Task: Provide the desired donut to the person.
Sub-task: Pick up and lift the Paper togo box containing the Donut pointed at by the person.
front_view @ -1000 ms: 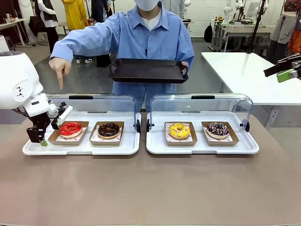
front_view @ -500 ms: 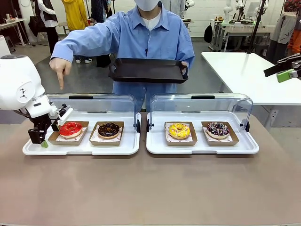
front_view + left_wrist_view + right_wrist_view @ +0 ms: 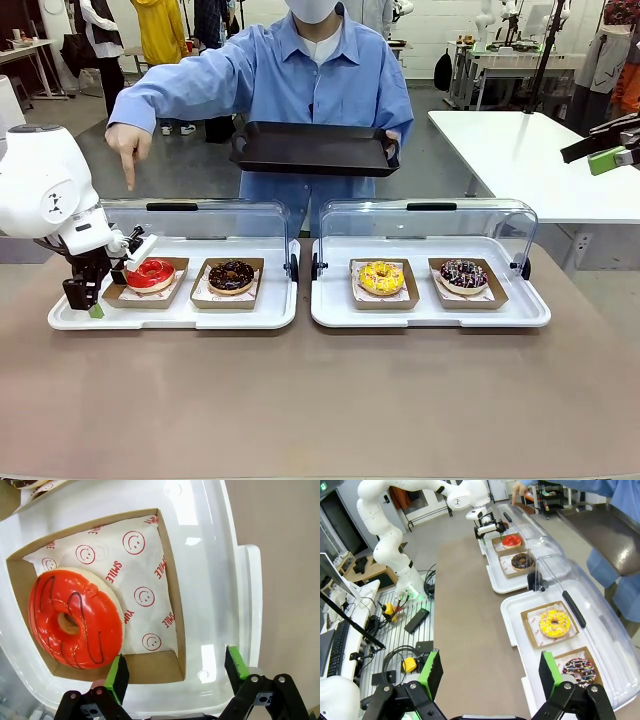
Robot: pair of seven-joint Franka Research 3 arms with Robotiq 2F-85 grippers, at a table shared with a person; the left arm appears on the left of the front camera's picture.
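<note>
The person (image 3: 320,80) stands at the far side and points one hand (image 3: 128,150) down over the far left of the table, above the red donut (image 3: 75,617), which I take to be the one wanted. The other hand (image 3: 392,140) holds a black tray (image 3: 313,150) out level, likely to receive it. The red donut sits in its cardboard box (image 3: 150,667) at the left end of the left white tray (image 3: 170,318), whose clear lid (image 3: 200,215) stands swung back so the row can be reached. Beside it lies a chocolate donut (image 3: 231,275)

The left pincer (image 3: 176,669) hangs low at the left end of that tray, jaws wide apart and holding nothing. One pad is over the box's edge just beside the donut and the other is over bare white tray outside the box. The box's side wall therefore lies between them. It seems lined up to take the box by its wall, which would keep the icing clean. Whether a pad touches the tray I cannot tell. The right pincer (image 3: 487,672) is high and well off to the right, jaws apart and empty
</note>
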